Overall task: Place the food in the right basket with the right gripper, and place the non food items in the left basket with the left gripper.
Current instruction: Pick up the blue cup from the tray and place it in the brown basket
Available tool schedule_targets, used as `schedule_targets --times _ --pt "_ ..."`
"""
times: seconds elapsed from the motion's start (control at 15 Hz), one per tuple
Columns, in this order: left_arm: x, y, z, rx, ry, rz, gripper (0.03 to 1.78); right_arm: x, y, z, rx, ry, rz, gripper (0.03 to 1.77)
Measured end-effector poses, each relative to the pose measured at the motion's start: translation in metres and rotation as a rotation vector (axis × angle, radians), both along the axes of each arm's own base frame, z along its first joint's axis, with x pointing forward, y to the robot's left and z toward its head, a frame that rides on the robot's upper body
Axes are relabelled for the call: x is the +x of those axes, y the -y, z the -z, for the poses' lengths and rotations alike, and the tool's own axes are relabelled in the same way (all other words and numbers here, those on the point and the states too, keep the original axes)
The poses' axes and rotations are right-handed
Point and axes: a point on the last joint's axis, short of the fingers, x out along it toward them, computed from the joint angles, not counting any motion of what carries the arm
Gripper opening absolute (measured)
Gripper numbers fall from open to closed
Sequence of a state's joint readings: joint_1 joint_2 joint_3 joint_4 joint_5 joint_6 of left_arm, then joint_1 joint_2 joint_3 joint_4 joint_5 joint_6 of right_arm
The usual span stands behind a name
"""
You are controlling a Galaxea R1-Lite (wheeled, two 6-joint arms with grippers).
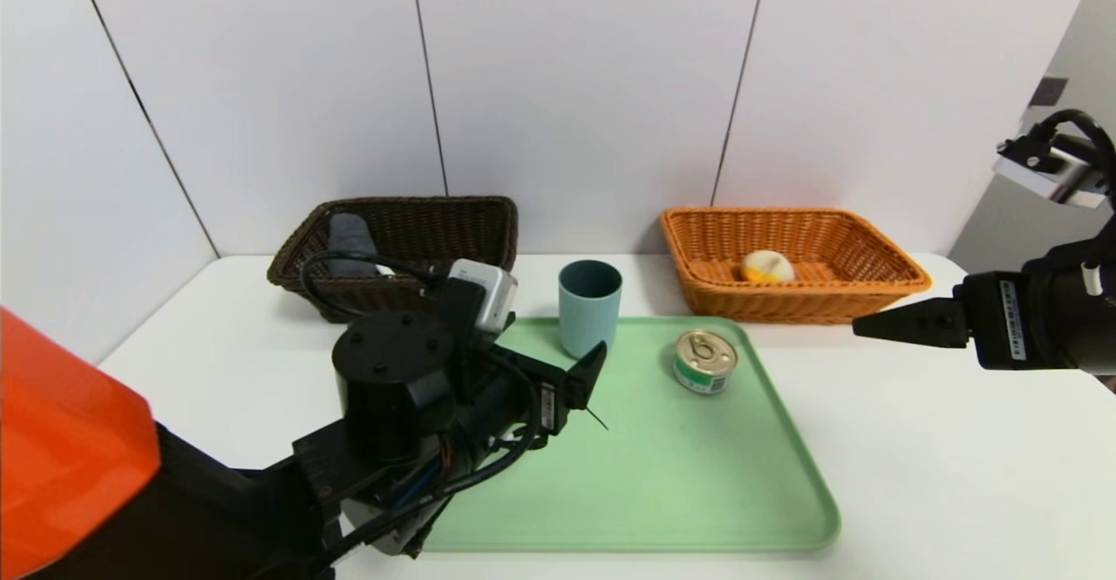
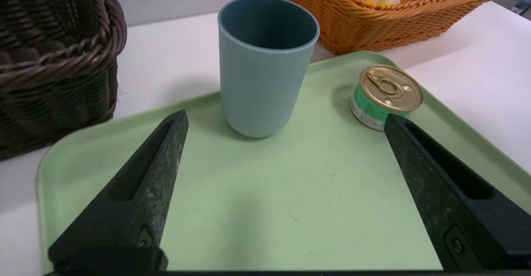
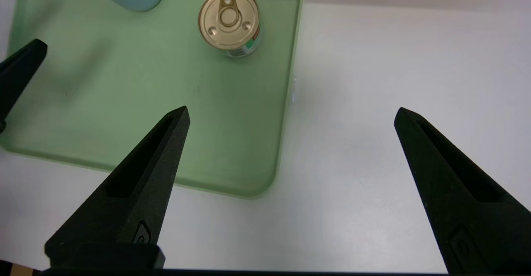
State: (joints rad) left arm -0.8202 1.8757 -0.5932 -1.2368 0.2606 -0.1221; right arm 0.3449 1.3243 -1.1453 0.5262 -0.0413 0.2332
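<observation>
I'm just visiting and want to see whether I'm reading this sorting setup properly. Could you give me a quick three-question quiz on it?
1. True or false: the blue cup stands upright on the green tray.
2. Which basket holds the round white and yellow food? A) the brown basket B) the orange basket C) neither
3. Fill in: the left gripper is open and faces the ____, while the right gripper hangs open beside the tray, with the tin can on the tray.

Key
1. True
2. B
3. cup
</observation>
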Motion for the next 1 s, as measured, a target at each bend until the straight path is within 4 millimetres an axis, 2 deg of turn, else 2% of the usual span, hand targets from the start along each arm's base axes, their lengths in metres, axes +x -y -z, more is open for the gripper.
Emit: schedule_targets --times 0.47,1.0 --pt "0.015 0.016 0.034 0.022 0.03 -0.005 1.69 0.003 -0.001 0.008 -0.003 0.027 -0.011 1.71" --pt "0.035 0.03 0.043 0.007 0.036 -0.008 1.69 0.001 -0.001 0.015 -0.014 0.006 -0.013 1.71"
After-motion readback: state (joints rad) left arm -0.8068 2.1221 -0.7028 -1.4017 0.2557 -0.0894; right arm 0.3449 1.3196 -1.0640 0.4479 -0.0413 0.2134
